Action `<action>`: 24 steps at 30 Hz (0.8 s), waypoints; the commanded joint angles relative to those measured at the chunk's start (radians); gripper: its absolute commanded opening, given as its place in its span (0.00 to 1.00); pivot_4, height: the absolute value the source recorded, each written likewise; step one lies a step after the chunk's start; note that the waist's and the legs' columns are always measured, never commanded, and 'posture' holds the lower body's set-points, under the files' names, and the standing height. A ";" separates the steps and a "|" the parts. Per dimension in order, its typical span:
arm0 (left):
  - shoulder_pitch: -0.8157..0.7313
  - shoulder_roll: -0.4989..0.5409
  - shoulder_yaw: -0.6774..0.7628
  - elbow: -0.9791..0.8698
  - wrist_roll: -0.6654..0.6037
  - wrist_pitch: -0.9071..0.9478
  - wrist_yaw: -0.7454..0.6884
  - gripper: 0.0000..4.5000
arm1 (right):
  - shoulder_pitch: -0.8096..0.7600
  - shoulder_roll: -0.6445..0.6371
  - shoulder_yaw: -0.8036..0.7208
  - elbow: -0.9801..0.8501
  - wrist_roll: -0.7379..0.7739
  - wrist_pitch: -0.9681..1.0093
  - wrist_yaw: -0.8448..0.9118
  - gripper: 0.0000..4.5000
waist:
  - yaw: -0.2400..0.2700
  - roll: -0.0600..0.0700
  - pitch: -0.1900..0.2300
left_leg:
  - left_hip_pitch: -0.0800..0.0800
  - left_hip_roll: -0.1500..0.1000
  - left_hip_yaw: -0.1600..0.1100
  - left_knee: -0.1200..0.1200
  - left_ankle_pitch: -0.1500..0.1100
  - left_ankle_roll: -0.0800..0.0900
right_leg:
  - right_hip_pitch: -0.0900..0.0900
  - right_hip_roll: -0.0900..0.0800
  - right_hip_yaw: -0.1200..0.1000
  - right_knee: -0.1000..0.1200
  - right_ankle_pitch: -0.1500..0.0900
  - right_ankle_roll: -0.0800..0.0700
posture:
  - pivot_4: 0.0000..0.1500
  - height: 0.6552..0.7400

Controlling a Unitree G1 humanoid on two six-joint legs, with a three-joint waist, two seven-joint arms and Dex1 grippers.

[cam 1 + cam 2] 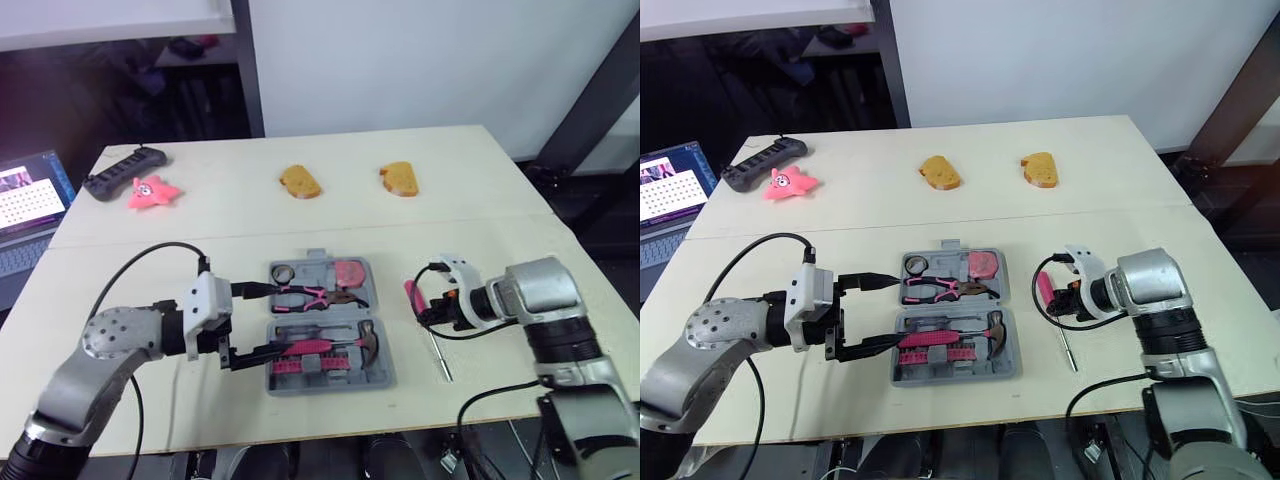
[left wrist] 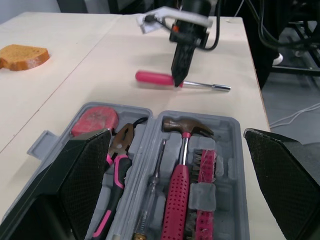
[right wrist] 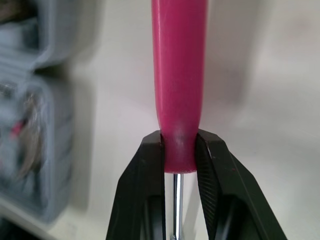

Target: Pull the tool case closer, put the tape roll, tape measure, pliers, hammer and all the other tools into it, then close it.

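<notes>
Pink screwdriver [image 3: 178,75] handle is pinched in my right tool [image 3: 178,147], fingers clamped on the handle's end by the metal shaft. It is held a little above the surface [image 1: 300,225], right of the tool case [image 2: 235,165] and apart from it. My left tool [image 1: 258,320] is spread wide and grasps nothing; its fingers reach over the case's left edge, contact unclear. The case is lying open, with hammer [image 2: 186,150], pliers [image 2: 117,160] and tape measure [image 2: 95,120] seated inside. Its near side sits close to the surface's front edge. There's a bare strip between case and screwdriver. Bread slices [image 1: 300,182] sit well behind.
</notes>
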State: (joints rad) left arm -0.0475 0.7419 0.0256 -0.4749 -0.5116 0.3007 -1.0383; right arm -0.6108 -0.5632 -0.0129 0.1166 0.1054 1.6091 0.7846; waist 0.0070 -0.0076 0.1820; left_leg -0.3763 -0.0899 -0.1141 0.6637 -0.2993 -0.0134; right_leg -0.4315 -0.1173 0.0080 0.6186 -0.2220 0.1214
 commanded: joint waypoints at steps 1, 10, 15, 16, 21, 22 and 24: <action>0.004 0.007 0.017 -0.019 -0.011 -0.007 -0.004 1.00 | 0.037 0.053 -0.065 -0.027 0.004 0.005 -0.163 0.08 | -0.004 -0.005 -0.003 | 0.002 0.000 0.000 0.000 0.000 0.000 | 0.001 0.001 0.000 0.000 0.000 0.000 | 1.00 0.79; 0.023 0.017 0.040 -0.007 -0.012 -0.017 -0.011 1.00 | 0.148 0.058 -0.148 -0.325 0.167 0.005 -0.321 0.89 | 0.004 -0.008 -0.010 | 0.003 0.000 -0.001 0.001 0.000 0.001 | 0.005 0.001 0.000 -0.002 0.001 0.000 | 1.00 0.79; 0.024 0.019 0.046 0.019 -0.007 -0.028 -0.019 1.00 | 0.308 0.068 -0.169 -0.705 0.216 0.005 -0.421 0.99 | 0.004 -0.004 -0.008 | 0.001 0.000 -0.001 0.000 -0.001 0.001 | 0.002 0.001 -0.001 -0.001 0.001 0.000 | 1.00 0.79; 0.022 0.017 0.043 0.024 -0.004 -0.031 -0.019 1.00 | 0.343 0.081 -0.151 -0.780 0.200 -0.004 -0.445 0.99 | 0.003 -0.004 -0.008 | 0.001 0.001 -0.001 0.000 -0.001 0.001 | 0.001 0.001 -0.001 -0.001 0.001 0.000 | 1.00 0.79; 0.017 0.011 0.037 0.033 -0.003 -0.031 -0.016 1.00 | 0.586 0.076 0.029 -0.870 0.045 -0.416 -0.591 0.99 | 0.002 -0.004 -0.008 | 0.001 0.001 0.000 -0.001 0.000 0.001 | 0.002 0.001 -0.001 -0.001 0.001 0.001 | 1.00 0.79; 0.014 0.011 0.037 0.035 -0.005 -0.029 -0.016 1.00 | 0.626 0.124 0.013 -0.848 0.044 -0.465 -0.609 0.99 | 0.003 -0.004 -0.009 | 0.002 0.001 0.000 0.000 0.000 0.001 | 0.002 0.001 -0.001 -0.001 0.001 0.001 | 1.00 0.79; 0.010 0.012 0.038 0.042 -0.004 -0.030 -0.020 1.00 | 0.674 0.128 0.032 -0.803 0.001 -0.585 -0.631 0.99 | 0.003 -0.004 -0.008 | 0.002 0.001 0.000 0.000 0.000 0.001 | 0.003 0.002 -0.001 -0.001 0.001 0.001 | 1.00 0.79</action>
State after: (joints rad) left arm -0.0263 0.7527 0.0514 -0.4294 -0.5099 0.2861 -1.0524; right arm 0.0556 -0.4279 0.0245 -0.6941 0.1489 1.1310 0.1807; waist 0.0098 -0.0112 0.1738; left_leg -0.3742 -0.0891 -0.1142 0.6634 -0.2997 -0.0125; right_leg -0.4286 -0.1159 0.0077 0.6171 -0.2213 0.1221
